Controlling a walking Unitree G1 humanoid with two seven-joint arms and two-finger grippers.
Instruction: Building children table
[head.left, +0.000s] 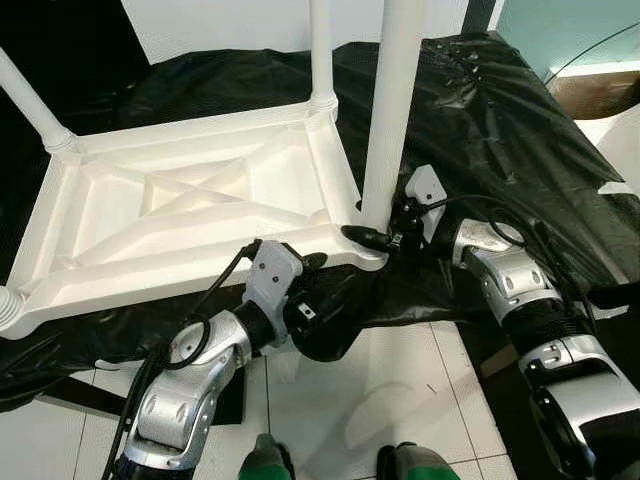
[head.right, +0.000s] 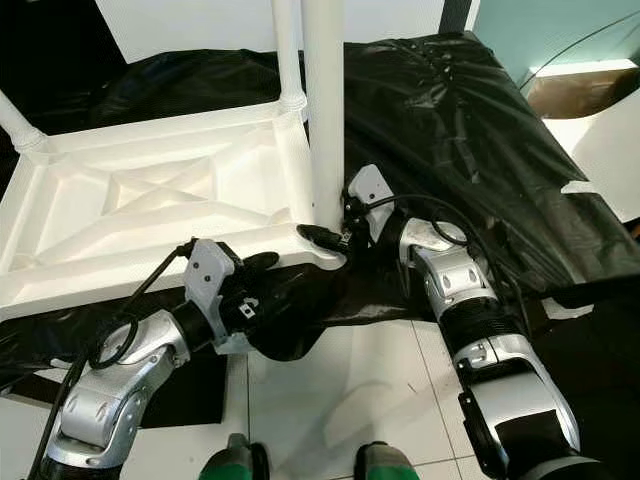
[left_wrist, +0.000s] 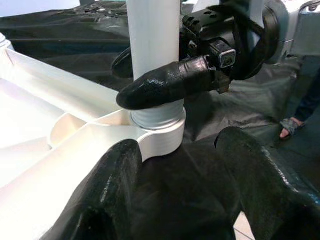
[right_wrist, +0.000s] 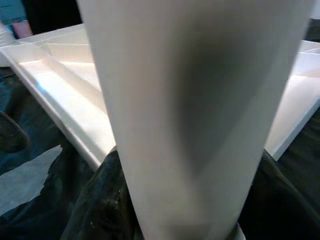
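On the black plastic sheet (head.left: 500, 120) that covers the surface lies the white plastic children's table top (head.left: 180, 215), turned upside down so that its ribbed underside faces up. White round legs already stand at its corners; the near-right white tube leg (head.left: 395, 110) stands upright in the corner socket (left_wrist: 159, 131). The right end effector (head.left: 375, 237) is at the foot of this leg, just above the socket, and its black fingers (left_wrist: 170, 84) are pressed against the tube from two sides, pinching it. In the right wrist view the leg (right_wrist: 195, 115) is very close between the fingers. The left end effector (head.left: 318, 268) is at the near edge of the table top, just beside the same corner and a little below it. Its two thick black fingers (left_wrist: 107, 200) are spread apart and hold nothing. White floor tiles (head.left: 400, 390) lie below the arms.
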